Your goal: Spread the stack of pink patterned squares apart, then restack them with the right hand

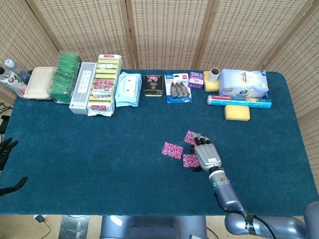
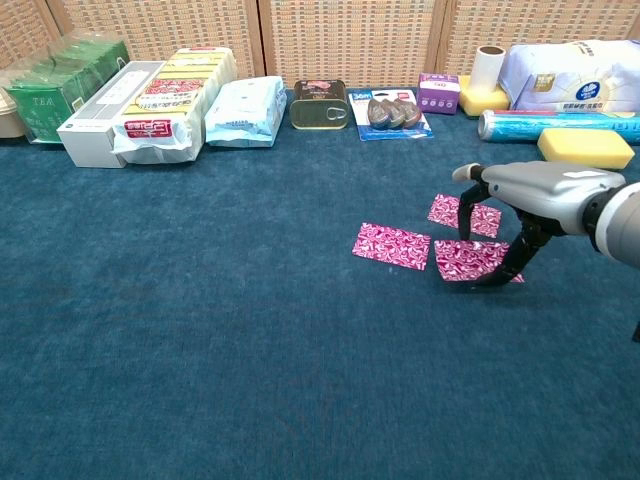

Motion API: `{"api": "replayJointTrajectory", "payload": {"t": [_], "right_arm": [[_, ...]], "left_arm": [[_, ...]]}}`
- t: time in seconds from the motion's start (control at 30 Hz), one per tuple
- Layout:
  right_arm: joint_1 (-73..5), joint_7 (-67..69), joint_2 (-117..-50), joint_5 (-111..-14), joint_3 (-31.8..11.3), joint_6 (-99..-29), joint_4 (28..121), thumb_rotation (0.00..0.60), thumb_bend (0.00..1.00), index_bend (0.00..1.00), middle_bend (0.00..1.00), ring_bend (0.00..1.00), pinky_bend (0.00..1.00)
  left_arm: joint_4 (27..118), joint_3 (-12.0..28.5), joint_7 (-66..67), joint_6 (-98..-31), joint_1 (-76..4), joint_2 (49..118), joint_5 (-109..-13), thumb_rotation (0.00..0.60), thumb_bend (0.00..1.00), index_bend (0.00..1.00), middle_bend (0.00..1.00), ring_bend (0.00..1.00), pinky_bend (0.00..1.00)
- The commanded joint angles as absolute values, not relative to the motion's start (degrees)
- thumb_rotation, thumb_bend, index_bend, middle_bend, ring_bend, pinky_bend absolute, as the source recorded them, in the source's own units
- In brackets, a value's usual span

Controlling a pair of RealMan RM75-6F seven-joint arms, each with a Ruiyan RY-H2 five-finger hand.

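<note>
Blue table (image 2: pixel 200 330) | pink square (image 2: pixel 465 258) under right hand (image 2: pixel 520 200) fingertips

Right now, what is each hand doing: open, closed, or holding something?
Left hand: at the table's left edge, holding nothing, fingers look apart.
Right hand: fingers lifting the nearest pink patterned square off the table.

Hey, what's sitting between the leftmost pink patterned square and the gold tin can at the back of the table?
Nothing: only bare blue tablecloth runs from the leftmost pink patterned square to the gold tin can. The chest view shows it best.
</note>
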State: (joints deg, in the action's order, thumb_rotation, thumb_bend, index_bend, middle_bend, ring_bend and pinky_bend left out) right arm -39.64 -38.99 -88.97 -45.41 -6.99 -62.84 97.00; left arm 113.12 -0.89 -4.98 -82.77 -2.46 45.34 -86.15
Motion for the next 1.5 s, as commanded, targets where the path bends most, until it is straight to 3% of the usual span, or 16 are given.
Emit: {"api": "replayJointTrajectory", "payload": {"t": [0.03, 0.27, 0.47, 0.77, 1.5], "right_arm": [[-41.7, -40.2, -88.2, -40.9, -9.6, -61.2, 98.4, 0.551, 0.23, 0.43, 0.00, 0.00, 0.11], [-47.9, -42.9, -88.5, -27.7, -15.0, -58.5, 96.8, 0.549, 0.25, 0.43, 0.00, 0.00, 0.11], [-51.3, -44.3, -90.3, -19.3, -17.4, -61.0, 93.0, 0.545, 0.25, 0.44, 0.00, 0.00, 0.11], [-52.4, -44.5, -95.8, -16.2, -18.8, -68.1, 86.7, 0.548, 0.25, 0.45, 0.00, 0.00, 0.10], [-55.7, -51.9, -97.6, -12.2, -19.9, -66.4, 80.1, 0.548, 0.25, 0.45, 0.00, 0.00, 0.11]], "left_arm": [[113.1, -0.9, -5.2, -82.7, -2.5, 45.3, -86.3, 0.600, 0.23, 0.00, 0.00, 0.00, 0.06], [112.7, -1.0, -6.5, -83.0, -2.3, 44.9, -86.6, 0.600, 0.23, 0.00, 0.00, 0.00, 0.06], [112.1, -1.0, -8.0, -82.8, -2.4, 44.5, -86.9, 0.600, 0.23, 0.00, 0.00, 0.00, 0.06], [111.8, -1.0, -9.0, -82.7, -2.5, 44.2, -87.0, 0.600, 0.23, 0.00, 0.00, 0.00, 0.06], [112.2, -0.8, -7.8, -81.7, -3.0, 44.4, -85.8, 0.600, 0.23, 0.00, 0.00, 0.00, 0.06]]}}
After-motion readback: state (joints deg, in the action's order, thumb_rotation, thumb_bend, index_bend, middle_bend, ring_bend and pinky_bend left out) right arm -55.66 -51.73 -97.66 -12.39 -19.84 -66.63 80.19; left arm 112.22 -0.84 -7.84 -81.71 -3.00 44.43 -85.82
